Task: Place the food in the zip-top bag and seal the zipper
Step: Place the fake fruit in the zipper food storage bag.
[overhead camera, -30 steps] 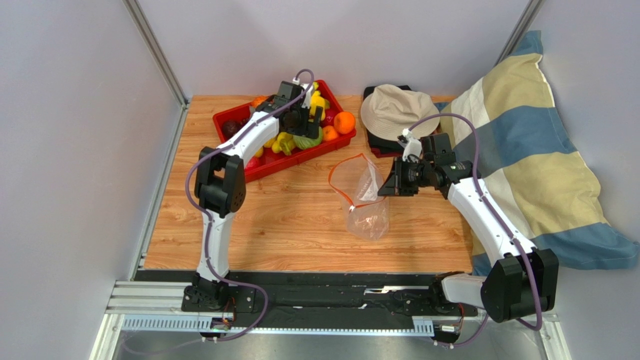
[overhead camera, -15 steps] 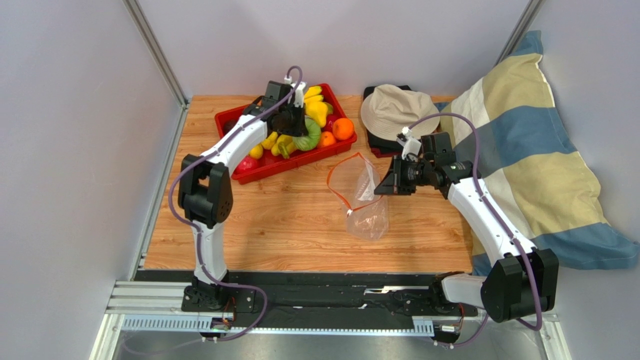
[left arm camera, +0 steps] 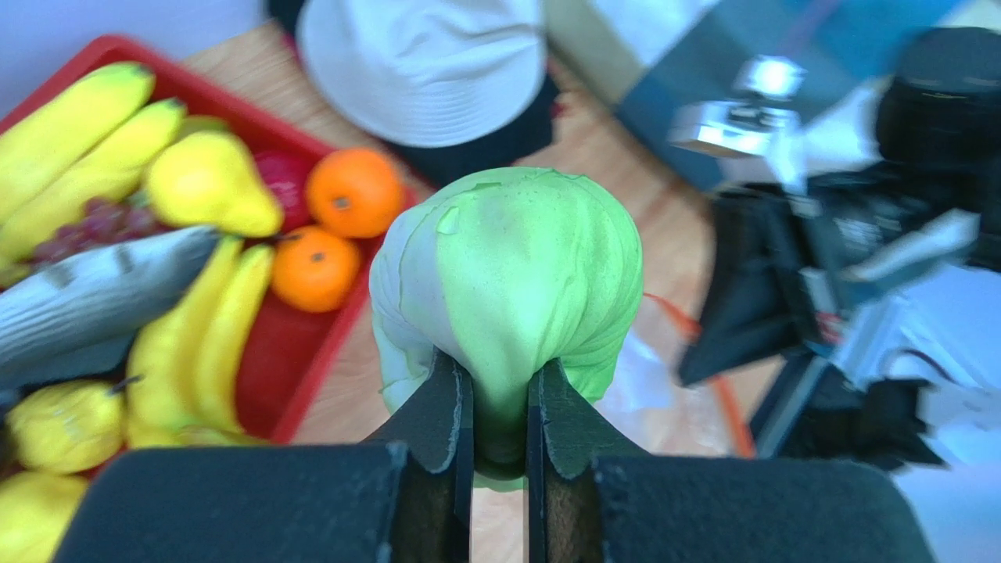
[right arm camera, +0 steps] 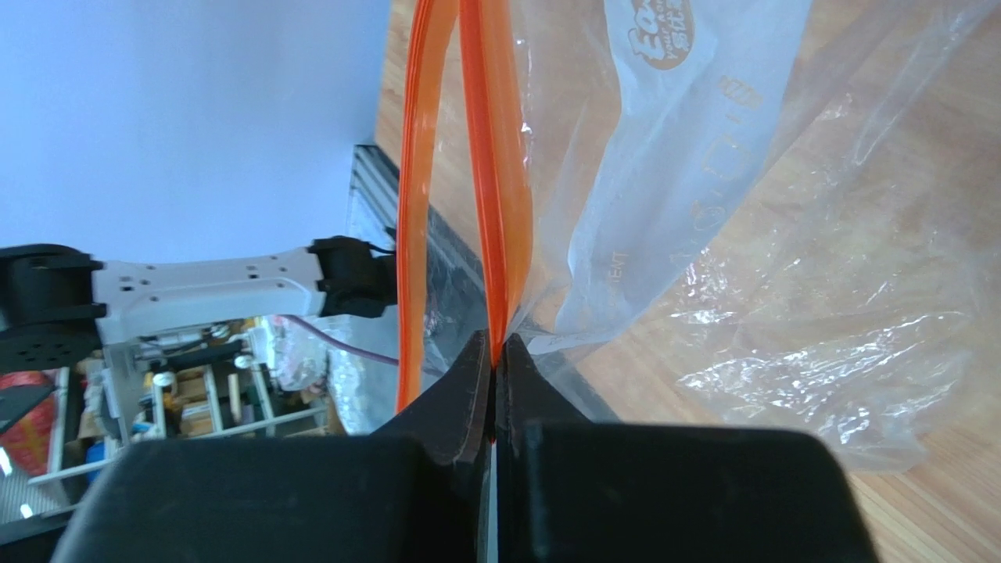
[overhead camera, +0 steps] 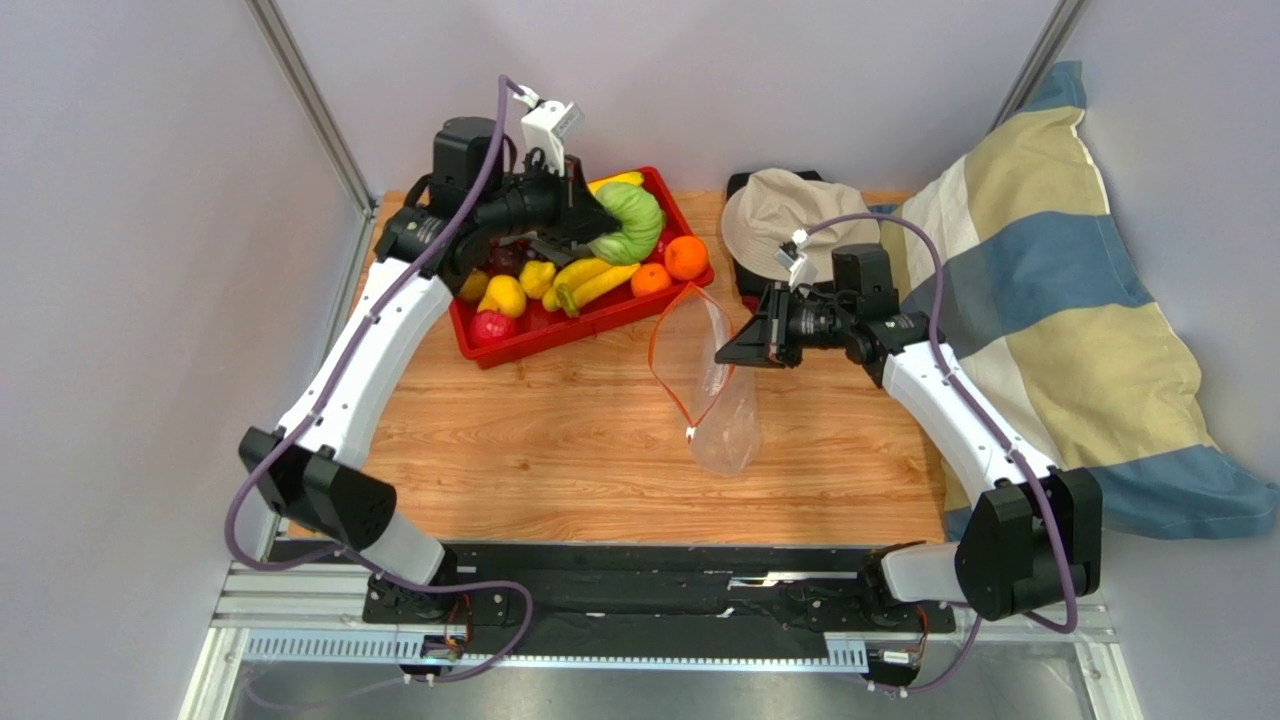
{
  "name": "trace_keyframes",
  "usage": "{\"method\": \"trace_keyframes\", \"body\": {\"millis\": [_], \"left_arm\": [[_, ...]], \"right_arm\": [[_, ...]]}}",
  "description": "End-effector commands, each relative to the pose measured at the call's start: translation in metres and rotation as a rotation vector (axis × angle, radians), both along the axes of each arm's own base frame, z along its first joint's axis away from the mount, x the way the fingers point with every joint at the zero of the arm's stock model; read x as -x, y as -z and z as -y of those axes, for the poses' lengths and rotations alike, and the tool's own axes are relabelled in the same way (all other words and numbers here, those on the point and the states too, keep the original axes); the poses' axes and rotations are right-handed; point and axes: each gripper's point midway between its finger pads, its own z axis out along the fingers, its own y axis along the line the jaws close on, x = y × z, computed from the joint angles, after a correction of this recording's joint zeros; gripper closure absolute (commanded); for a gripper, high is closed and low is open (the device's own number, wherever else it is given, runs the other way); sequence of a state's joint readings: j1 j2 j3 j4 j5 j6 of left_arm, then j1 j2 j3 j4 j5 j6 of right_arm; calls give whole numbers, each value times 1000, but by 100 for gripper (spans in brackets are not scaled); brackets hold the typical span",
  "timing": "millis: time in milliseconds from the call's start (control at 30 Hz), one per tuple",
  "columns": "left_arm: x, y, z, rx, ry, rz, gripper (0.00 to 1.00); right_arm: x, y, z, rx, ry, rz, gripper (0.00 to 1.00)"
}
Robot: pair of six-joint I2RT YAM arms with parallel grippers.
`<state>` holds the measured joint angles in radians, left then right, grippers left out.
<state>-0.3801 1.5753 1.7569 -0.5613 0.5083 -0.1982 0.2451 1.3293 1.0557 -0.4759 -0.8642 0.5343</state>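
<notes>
The food lies in a red tray (overhead camera: 526, 342) at the back left: bananas (overhead camera: 589, 281), oranges (overhead camera: 687, 257), a red apple (overhead camera: 490, 326), a grey fish (left arm camera: 94, 293). My left gripper (overhead camera: 597, 225) is raised above the tray, shut on the green round ball (left arm camera: 511, 264), whose edge is squeezed between the jaws. The ball (overhead camera: 631, 222) hangs over the tray's right end. My right gripper (overhead camera: 739, 348) is shut on the orange-red zipper (right arm camera: 494, 176) of the clear zip-top bag (overhead camera: 724, 413). It holds the bag's mouth (overhead camera: 684, 338) up and open, with the bottom on the table.
A beige hat (overhead camera: 784, 210) on a dark cloth sits behind the bag. A striped pillow (overhead camera: 1052, 300) fills the right side. Grey walls close in the left and back of the wooden table (overhead camera: 571, 450).
The left gripper has shut on the green ball and lifted it out of the tray, the arm rising and stretching out. The right gripper has shifted slightly left and up with the bag.
</notes>
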Motion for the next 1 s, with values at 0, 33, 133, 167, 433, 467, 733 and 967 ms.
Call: {"method": "trace_keyframes", "body": {"millis": [0,33,133,167,433,467,733,967], "left_arm": [[79,-35,27,124,260,-36,100],[89,-33,33,132,292,-59,100],[123,-12,55,116,393,-114,100],[129,-8,60,114,412,-113,100],[128,113,77,-73,330,-318,100],[120,131,70,-134,267,-350,100],[87,165,43,-319,33,-346,99],[91,150,65,-230,98,-373,92]], "right_arm": [[-5,-42,-17,-141,-56,51,100],[-4,-42,-19,-141,-61,54,100],[-5,-34,-18,-123,-53,41,100],[-6,-31,-16,-105,-50,57,100],[0,-11,-9,-40,-56,78,100],[1,-10,-7,-35,-57,80,100],[10,-2,-3,-35,-58,78,100],[9,-8,-5,-62,-66,72,100]]}}
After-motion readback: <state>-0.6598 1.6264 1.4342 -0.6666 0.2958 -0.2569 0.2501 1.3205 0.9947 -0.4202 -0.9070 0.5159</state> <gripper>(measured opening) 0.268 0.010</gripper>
